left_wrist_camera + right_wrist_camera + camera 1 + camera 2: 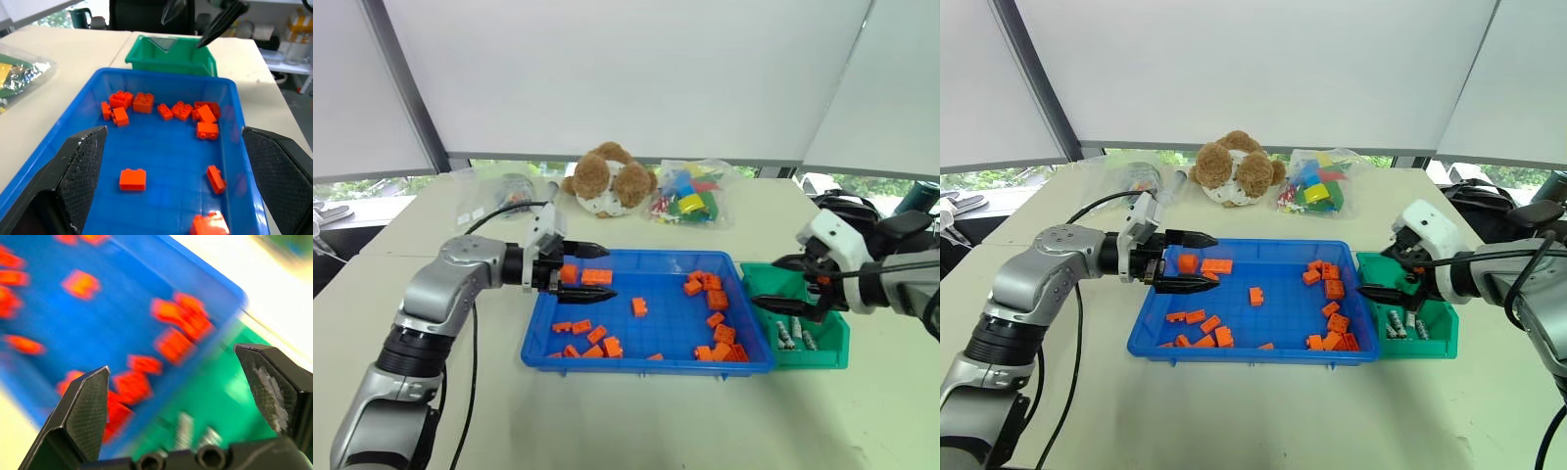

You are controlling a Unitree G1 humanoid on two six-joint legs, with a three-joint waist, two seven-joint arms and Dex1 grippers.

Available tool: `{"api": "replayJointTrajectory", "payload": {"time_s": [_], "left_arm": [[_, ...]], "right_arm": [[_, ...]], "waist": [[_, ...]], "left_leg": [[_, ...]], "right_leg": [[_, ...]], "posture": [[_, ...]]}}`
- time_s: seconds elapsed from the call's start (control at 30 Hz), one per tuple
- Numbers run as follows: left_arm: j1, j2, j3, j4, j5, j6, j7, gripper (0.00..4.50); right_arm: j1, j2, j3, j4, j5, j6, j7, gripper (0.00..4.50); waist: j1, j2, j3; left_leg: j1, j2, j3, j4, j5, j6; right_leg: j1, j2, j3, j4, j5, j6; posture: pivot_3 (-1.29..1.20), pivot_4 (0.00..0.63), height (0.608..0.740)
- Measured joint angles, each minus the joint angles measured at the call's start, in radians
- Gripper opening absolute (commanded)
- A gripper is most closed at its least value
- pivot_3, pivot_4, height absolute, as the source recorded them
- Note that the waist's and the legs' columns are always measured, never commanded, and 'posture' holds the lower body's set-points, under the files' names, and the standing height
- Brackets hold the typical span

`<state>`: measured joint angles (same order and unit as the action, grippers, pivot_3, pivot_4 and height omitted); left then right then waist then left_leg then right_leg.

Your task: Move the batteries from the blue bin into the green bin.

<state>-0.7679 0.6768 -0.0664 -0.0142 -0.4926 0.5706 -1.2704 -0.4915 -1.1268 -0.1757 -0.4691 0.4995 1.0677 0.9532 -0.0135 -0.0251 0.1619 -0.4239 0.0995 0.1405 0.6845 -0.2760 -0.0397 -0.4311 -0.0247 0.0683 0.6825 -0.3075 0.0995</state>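
The left gripper [590, 269] hangs spread and empty over the blue bin's [540, 333] far-left corner among orange bricks [716, 299]. Right of it, the batteries [795, 334] lie in the green bin [827, 352] under the right gripper [186, 391], gaping and empty. They look stiff, dense and slippery, best pinched mid-barrel.

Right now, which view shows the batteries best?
The left eye view: batteries lie clearly in the green bin. The right eye view shows them similarly; the right wrist view blurs them; the left wrist view hides them behind the bin's wall.

batteries [795, 336] in green bin [832, 352] — right
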Motion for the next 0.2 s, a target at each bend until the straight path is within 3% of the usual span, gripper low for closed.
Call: {"api": "replayJointTrajectory", "payload": {"time_s": [0.2], "left_arm": [[0.029, 0.036, 0.004, -0.039, -0.028, 0.045, -0.011, 4.50]], "right_arm": [[-0.028, -0.001, 0.000, -0.049, 0.065, 0.016, 0.000, 4.43]], "waist": [[0.003, 0.000, 0.000]], "left_leg": [[0.000, 0.000, -0.001, 0.000, -0.001, 0.001]], "right_leg": [[0.001, 0.000, 0.000, 0.000, 0.000, 0.000]], "posture": [[0.00, 0.150, 0.733]]}}
